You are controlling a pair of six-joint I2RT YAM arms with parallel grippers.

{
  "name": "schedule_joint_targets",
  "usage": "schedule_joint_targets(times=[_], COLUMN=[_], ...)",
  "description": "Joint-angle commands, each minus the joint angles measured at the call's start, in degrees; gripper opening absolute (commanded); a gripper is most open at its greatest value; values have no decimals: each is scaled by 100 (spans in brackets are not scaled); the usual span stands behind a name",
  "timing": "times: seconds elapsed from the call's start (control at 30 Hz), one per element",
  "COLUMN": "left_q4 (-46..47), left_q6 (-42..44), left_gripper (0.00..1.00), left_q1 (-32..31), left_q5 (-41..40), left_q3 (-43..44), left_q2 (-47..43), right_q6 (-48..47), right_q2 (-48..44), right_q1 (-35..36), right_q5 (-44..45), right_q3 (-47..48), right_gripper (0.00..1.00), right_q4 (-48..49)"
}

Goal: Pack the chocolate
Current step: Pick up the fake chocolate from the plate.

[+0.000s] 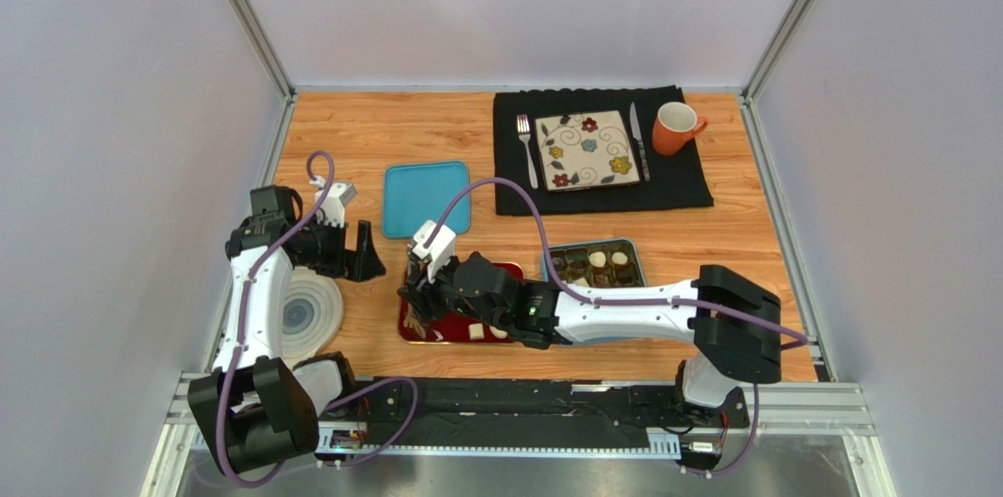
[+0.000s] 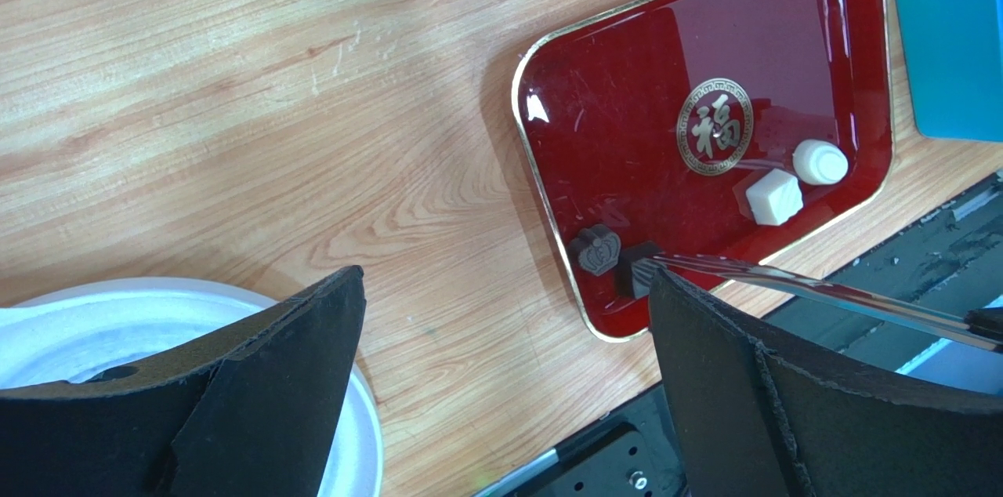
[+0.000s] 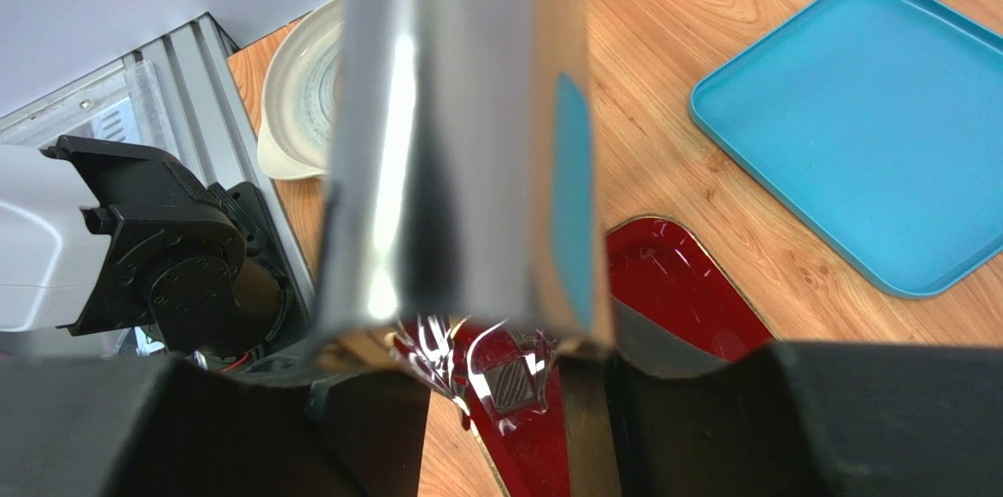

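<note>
White round ceramic plate (image 1: 309,315) sits near-left on the wooden table (image 1: 353,133). The left gripper (image 2: 504,285) hangs above the table just right of it, fingers spread wide, nothing between them.

Flat blue square tray (image 1: 426,198) lies further back, apart from the rest.

Glossy red rectangular tray with gold rim and gold emblem (image 2: 636,97) lies near the front edge, centre-left. It carries four pieces:
- two white chocolate pieces, one blocky (image 2: 774,196) and one round (image 2: 821,162), just beside each other by the emblem
- two dark chocolate pieces (image 2: 598,250) (image 2: 642,271) side by side at the tray's rim

The right gripper (image 3: 518,415) is over this tray, fingers clamped on a shiny metal utensil (image 3: 459,133). The utensil's tip meets the second dark piece; can't tell whether it actually grips it.

Small grey rectangular tin (image 1: 639,248) sits right of the red tray and is partly filled with assorted chocolates (image 1: 595,264), dark and white.

Back right is a black cloth placemat (image 1: 695,185) holding a fork (image 1: 526,150), a flower-patterned square plate (image 1: 588,149), a knife (image 1: 637,142) and an orange mug (image 1: 675,127).
</note>
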Motion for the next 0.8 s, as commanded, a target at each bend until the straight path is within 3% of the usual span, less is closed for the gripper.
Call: schedule_joint_targets(times=[0.0,0.47,0.63,0.77], left_q4=[-57,-127,-128,-128], left_q6=[152,187,205,196], left_gripper=[99,99,99,99], left_q1=[53,54,54,53], left_q5=[198,251,225,233], left_q3=[127,197,197,206], left_q2=[-107,-160,-168,-168], right_q6=[-19,86,130,209], right_q2=[103,209,156,121], right_q1=[24,-82,-108,-117], right_q5=[129,190,173,217], right_q3=[299,220,167,97], right_gripper=[45,47,41,27], right_q4=[397,336,318,292])
